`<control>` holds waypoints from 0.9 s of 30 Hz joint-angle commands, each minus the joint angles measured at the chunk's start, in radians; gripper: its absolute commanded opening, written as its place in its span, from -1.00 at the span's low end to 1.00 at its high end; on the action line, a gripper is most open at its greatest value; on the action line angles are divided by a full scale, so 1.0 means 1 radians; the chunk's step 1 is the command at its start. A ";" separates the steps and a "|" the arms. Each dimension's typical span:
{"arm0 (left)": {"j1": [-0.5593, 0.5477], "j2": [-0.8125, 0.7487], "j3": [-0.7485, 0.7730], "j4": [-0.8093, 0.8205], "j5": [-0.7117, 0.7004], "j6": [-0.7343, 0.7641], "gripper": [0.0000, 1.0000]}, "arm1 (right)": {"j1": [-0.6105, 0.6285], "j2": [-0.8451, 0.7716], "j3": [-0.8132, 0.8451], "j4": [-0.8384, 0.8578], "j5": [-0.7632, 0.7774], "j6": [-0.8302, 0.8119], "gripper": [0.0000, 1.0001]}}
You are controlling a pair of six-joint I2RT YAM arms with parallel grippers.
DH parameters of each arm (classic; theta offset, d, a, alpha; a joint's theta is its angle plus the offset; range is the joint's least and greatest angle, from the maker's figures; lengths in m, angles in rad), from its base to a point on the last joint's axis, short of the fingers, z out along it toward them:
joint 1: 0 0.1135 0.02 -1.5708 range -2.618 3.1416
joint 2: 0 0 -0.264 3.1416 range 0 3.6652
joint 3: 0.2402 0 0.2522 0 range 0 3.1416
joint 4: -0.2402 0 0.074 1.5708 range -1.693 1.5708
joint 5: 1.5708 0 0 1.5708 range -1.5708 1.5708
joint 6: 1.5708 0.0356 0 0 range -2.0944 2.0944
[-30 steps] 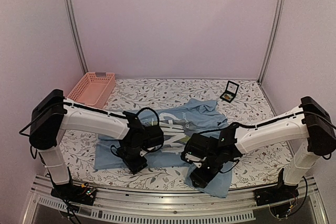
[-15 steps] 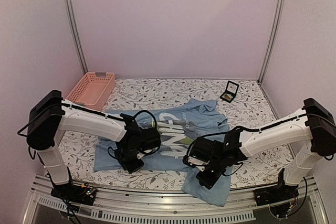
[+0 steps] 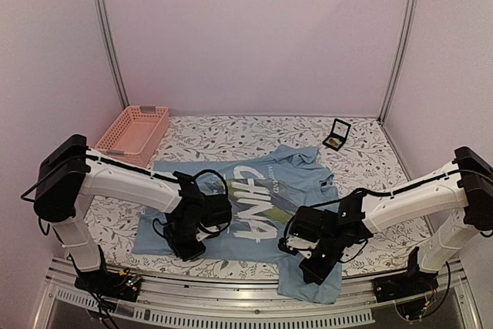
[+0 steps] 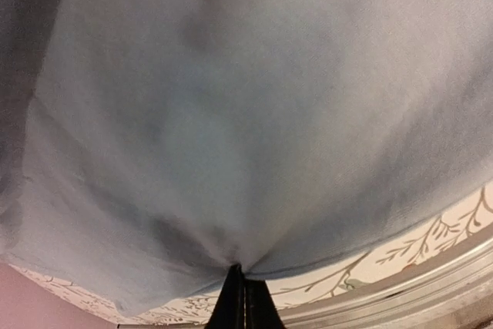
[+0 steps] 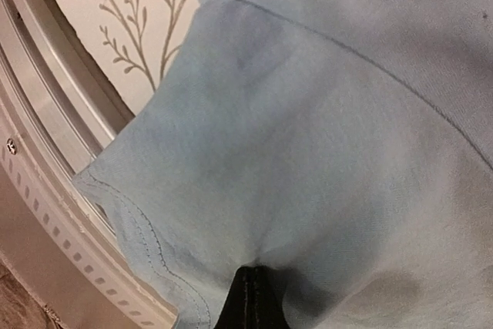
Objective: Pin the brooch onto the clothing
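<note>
The clothing (image 3: 266,190), a light blue T-shirt with white "CHINA" lettering, lies spread on the floral table. My left gripper (image 3: 185,248) pinches the shirt's near left hem. In the left wrist view the left gripper (image 4: 243,271) is shut, with blue fabric (image 4: 231,129) bunched at its tips. My right gripper (image 3: 316,267) holds the near right part, which hangs over the table's front edge. The right gripper (image 5: 250,271) is likewise shut on shirt cloth (image 5: 323,152). The brooch (image 3: 333,142) is a tiny orange-green spot in the open black case (image 3: 339,133) at the back right.
A pink basket (image 3: 135,130) stands at the back left. A metal rail (image 3: 231,302) runs along the near edge below both grippers. Upright frame posts (image 3: 400,44) stand at the back corners.
Both grippers have shut on the shirt and drawn it toward the near edge. The shirt lies flatter and the lettering shows more fully.
</note>
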 commanded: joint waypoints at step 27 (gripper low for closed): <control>0.290 -0.221 0.254 0.160 -0.117 0.036 0.29 | -0.848 0.211 0.689 -0.002 0.165 -0.176 -0.61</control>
